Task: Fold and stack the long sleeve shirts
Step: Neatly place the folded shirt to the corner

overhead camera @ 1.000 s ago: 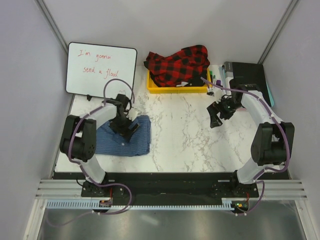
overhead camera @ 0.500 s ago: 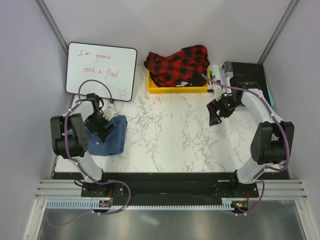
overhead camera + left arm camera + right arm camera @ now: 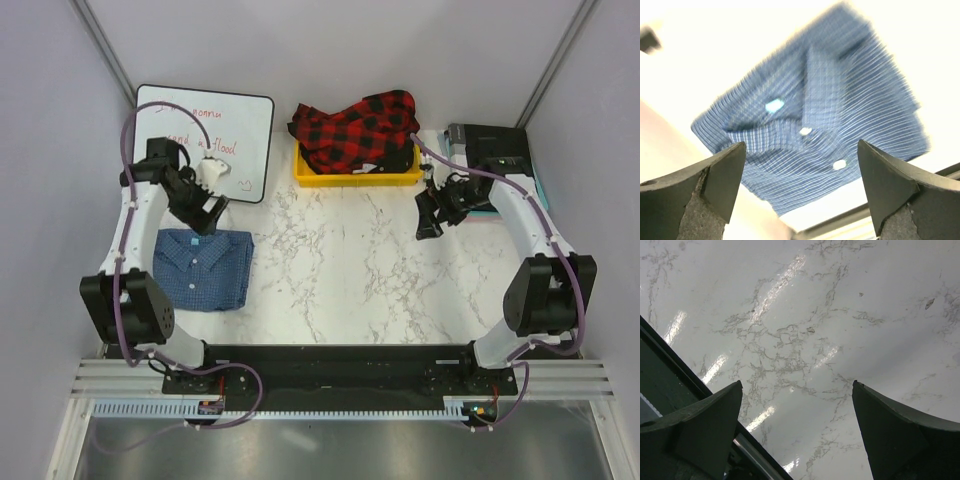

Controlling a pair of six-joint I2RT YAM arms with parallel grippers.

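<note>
The blue shirt lies on the left part of the table, near the front edge. It is folded to a neat rectangle with the collar on top. The left wrist view shows its buttons and its flat placket. The red-and-black plaid shirt is not folded. It sits as a crumpled heap in the yellow bin at the far edge and spills over the bin's rim.

Both shirts are probably light, soft and limp, so they will sag and lose their shape when only one point is lifted. For the plaid shirt, a good first hold seems to be a raised ridge of cloth on top of the heap. After that, one hold at each shoulder or at the collar would let it hang open. The folded blue shirt is better moved by its edges, because a pinch in the middle may undo the folds.

The left gripper hangs above the table between the whiteboard and the blue shirt. Its fingers are spread wide with nothing between them. The right gripper hovers over bare table on the right side, also spread and empty.

The table has a white marble pattern and looks glossy, with bright reflections in the right wrist view, so cloth probably slides easily on it. Plain grey walls close the cell. A black device stands at the far right.
</note>
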